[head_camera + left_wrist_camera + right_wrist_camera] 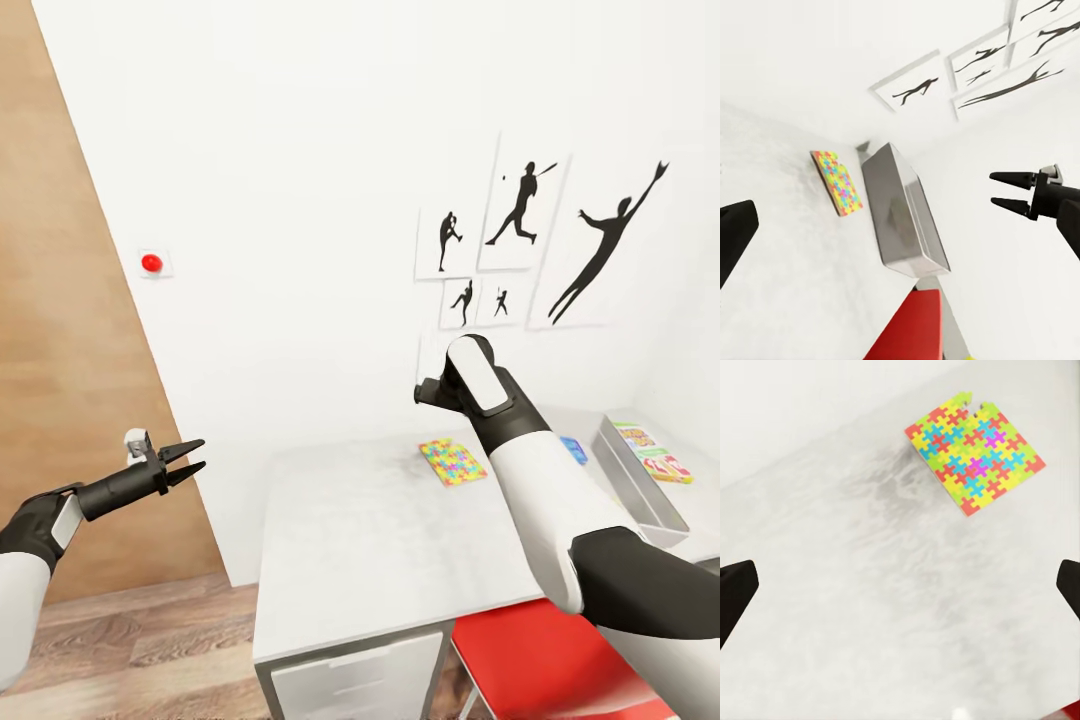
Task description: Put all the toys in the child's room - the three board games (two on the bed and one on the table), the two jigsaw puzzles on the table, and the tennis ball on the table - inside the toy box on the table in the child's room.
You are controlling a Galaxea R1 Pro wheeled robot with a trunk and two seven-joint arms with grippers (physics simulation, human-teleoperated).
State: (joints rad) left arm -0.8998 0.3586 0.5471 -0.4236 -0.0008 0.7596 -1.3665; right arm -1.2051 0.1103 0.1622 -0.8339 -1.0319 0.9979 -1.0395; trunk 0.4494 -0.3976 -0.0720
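Note:
A colourful jigsaw puzzle lies flat on the white table. The grey toy box stands at the table's right end, and one printed board game shows over its rim. Between puzzle and box lies a blue board game, partly hidden by my right arm. My right gripper hovers open above the table, short of the puzzle. Off the table's left edge, my left gripper is held open and empty in the air. The tennis ball and the bed are out of view.
A red chair is tucked under the table's near right side. White drawers sit below the table front. The white wall behind carries black silhouette posters and a red button. A wooden panel stands at the left.

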